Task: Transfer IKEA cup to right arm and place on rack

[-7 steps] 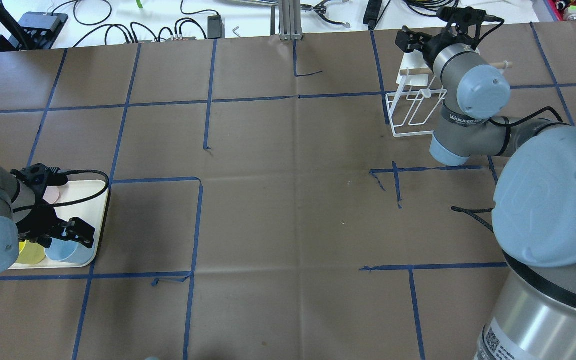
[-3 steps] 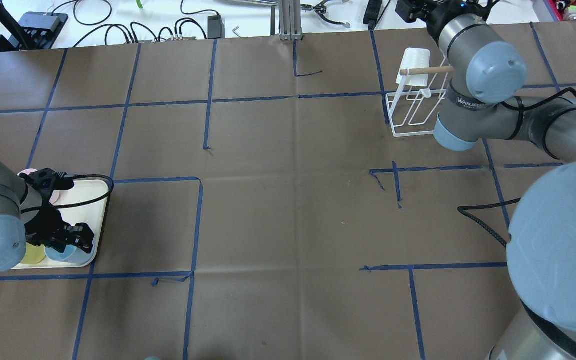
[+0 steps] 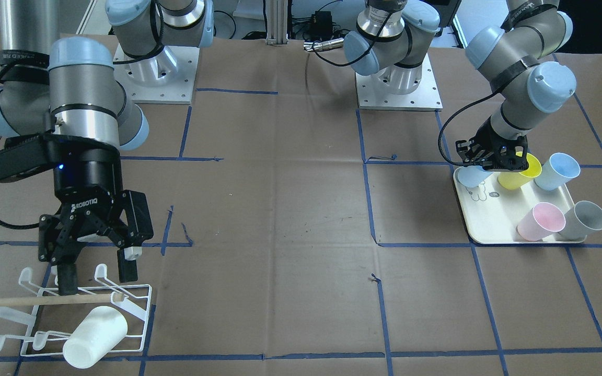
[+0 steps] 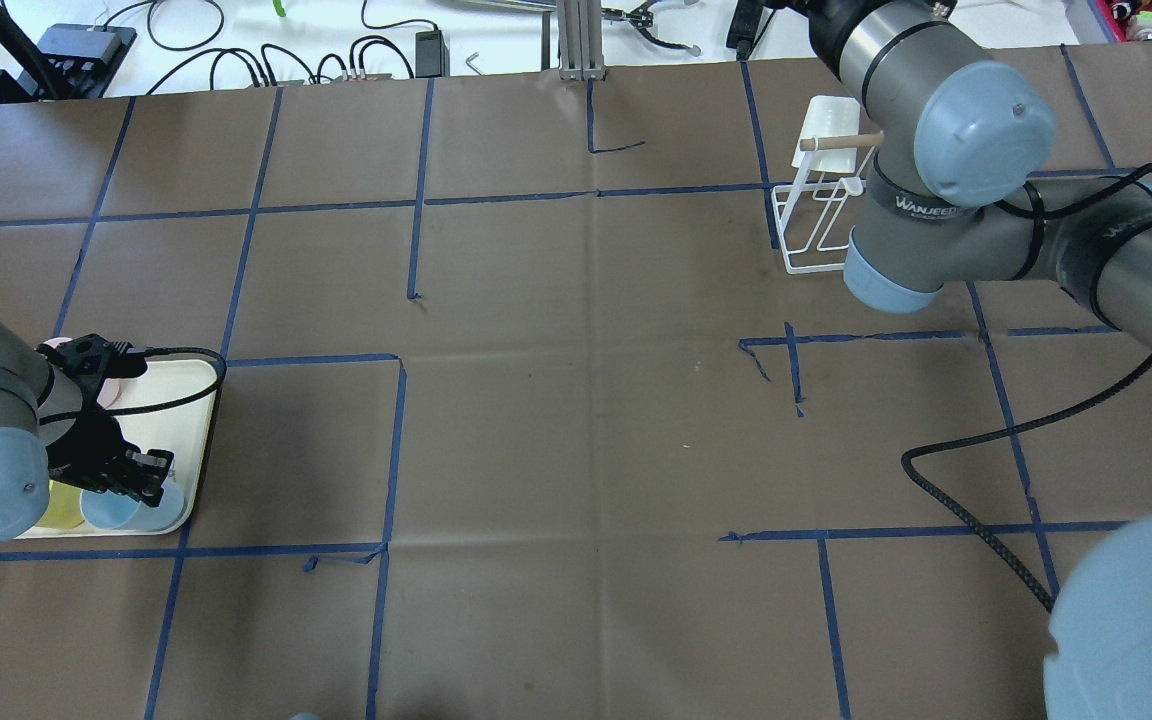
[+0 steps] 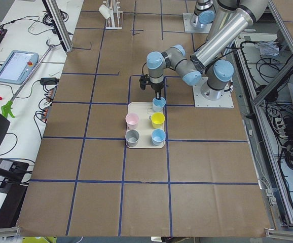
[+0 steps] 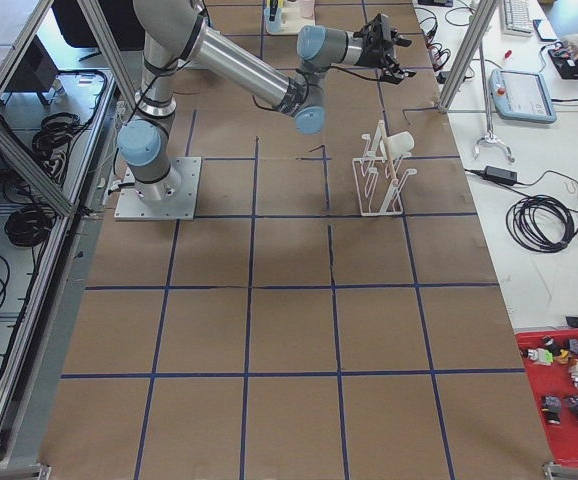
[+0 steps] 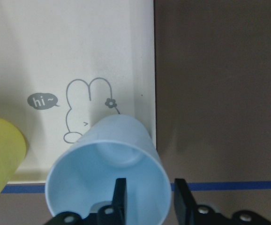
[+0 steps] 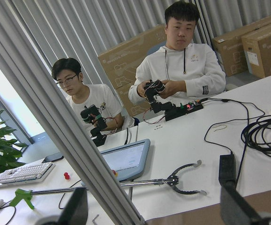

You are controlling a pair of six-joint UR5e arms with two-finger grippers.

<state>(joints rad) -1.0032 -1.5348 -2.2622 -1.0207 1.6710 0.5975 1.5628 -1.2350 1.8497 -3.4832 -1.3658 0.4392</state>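
Note:
My left gripper [image 7: 149,197] is down over a light blue cup [image 7: 102,178] on the cream tray [image 7: 79,47]. One finger is inside its rim and one outside. The jaws are narrowed but a gap still shows at the inner finger. In the front view that cup [image 3: 469,176] sits at the tray's corner nearest the robot, under the left gripper [image 3: 489,166]. My right gripper [image 3: 97,279] is open and empty, high above the white wire rack [image 3: 139,308]. A white cup [image 3: 94,337] hangs on the rack's prongs.
The tray [image 3: 489,230] also holds a yellow cup [image 3: 520,175], a second light blue cup [image 3: 557,171], a pink cup [image 3: 540,222] and a grey cup [image 3: 586,219]. A wooden dowel [image 3: 45,301] crosses the rack. Two operators sit past the table's far edge.
My left gripper has come down over the light blue cup and its jaws have narrowed. My right arm has swung up and away from the rack toward the far edge.

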